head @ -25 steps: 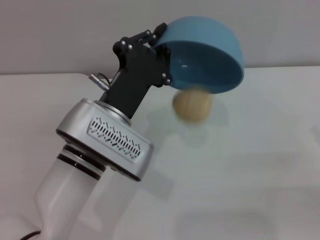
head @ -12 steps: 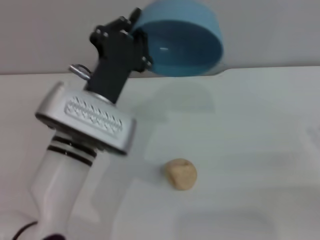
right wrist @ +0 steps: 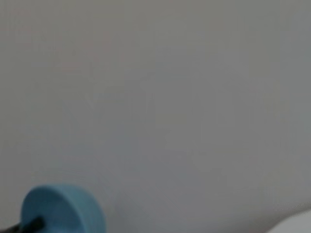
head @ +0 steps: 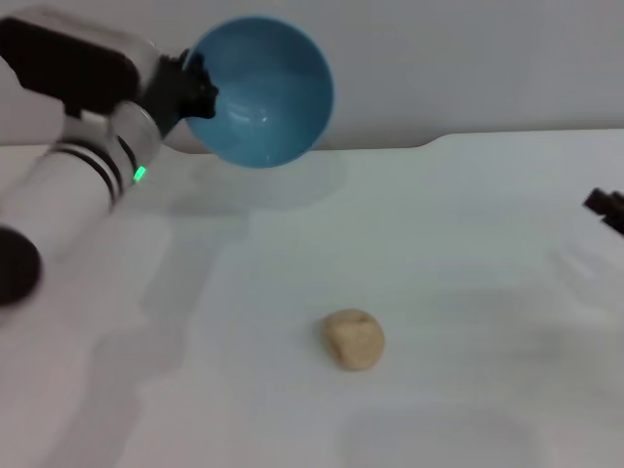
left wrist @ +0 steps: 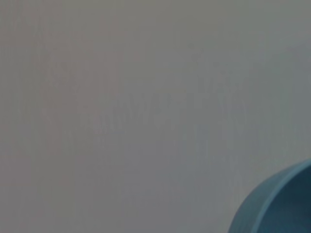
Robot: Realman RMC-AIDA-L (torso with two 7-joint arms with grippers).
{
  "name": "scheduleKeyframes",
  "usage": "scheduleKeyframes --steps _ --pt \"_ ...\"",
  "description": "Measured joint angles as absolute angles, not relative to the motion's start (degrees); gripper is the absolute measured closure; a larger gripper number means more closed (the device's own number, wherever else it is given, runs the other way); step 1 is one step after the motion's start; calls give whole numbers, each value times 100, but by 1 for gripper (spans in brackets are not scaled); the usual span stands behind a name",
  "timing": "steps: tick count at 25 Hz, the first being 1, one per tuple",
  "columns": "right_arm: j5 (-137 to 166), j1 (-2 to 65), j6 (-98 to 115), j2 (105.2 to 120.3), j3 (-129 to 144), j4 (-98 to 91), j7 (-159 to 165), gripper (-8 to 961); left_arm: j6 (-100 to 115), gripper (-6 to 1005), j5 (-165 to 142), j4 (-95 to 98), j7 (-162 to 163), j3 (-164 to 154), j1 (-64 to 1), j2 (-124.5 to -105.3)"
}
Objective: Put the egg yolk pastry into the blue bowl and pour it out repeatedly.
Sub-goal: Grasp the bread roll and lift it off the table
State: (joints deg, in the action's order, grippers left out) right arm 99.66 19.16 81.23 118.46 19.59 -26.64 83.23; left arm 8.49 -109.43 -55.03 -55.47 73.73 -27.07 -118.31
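One egg yolk pastry [head: 353,339] lies on the counter [head: 468,244]. Left hand [head: 195,93] grips the blue bowl [head: 259,93] by its rim, raised and tipped, consistent with emptying; right hand is empty, but whether it is open or closed cannot be told.

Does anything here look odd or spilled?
The left gripper holds the blue bowl in the air, tipped on its side and empty. The pastry lies on the table.

Part of the blue bowl [left wrist: 279,204] (rim only) against grey.
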Motion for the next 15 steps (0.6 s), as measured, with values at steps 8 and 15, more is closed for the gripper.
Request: scheduleKeyframes --steps 8,15 --pt "10236 2377 7244 11848 3064 -2654 8323 527 -2522 981 -11230 -4485 -5519 10429 -3490 -11739" --pt "10241 2763 6413 11844 4231 -2660 8367 531 -4272 980 -13558 -4686 -3829 11589 -3727 -11603"
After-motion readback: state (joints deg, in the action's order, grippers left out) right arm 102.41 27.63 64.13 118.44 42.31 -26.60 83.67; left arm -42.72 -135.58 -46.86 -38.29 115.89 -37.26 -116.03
